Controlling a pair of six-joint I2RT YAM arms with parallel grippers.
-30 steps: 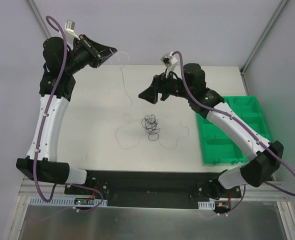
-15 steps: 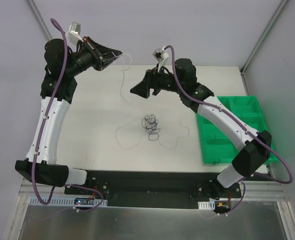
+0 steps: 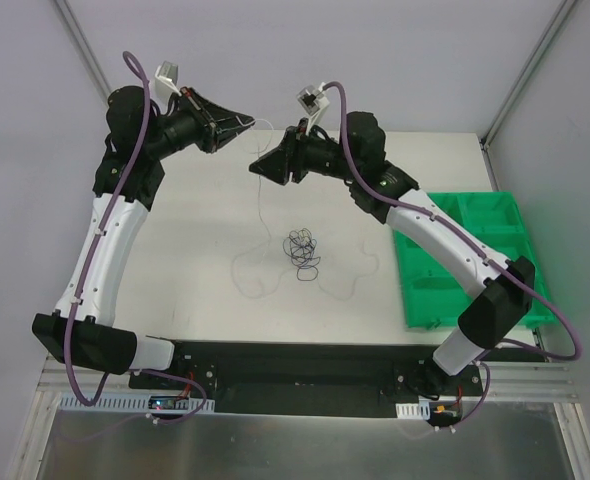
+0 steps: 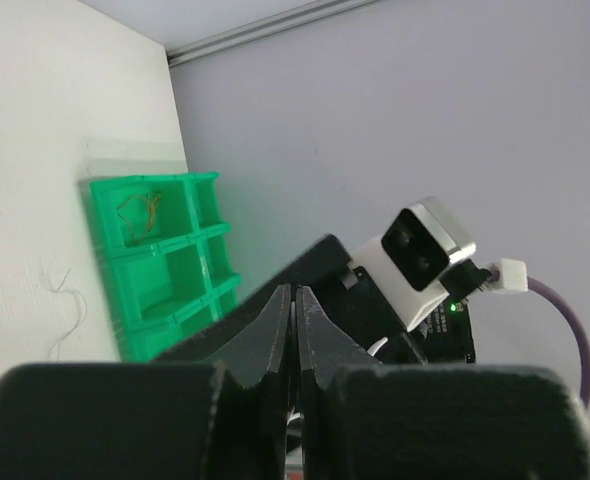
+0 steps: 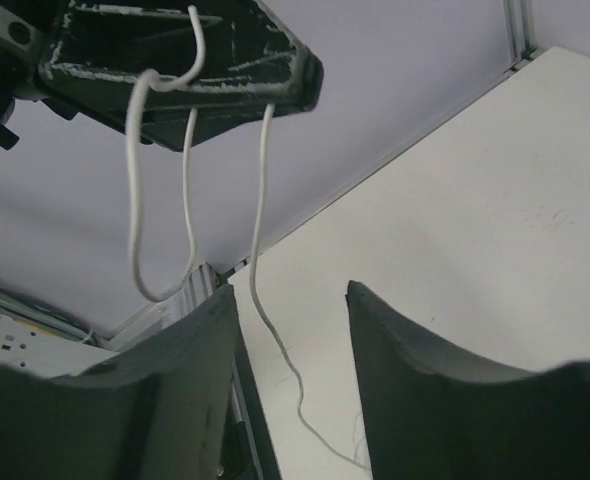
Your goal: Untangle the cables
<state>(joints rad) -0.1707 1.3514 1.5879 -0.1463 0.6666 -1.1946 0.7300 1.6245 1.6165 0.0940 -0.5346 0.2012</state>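
Orange wire (image 4: 140,212) — left-wrist view only

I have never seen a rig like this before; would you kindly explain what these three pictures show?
These are two robot arms bolted at the near edge of a white table. The wide picture comes from a fixed camera above and behind them. The other two come from a small camera on each wrist, looking along that arm's own fingers. On the table lie a small dark knot of cables, a few loose pale strands near it, and a green tray on the right. The left pincer is shut on a whitish cable, raised above the table so the cable hangs down. The right pincer is open and close beside it. In its wrist view the hanging cable shows between its two fingers, not gripped.
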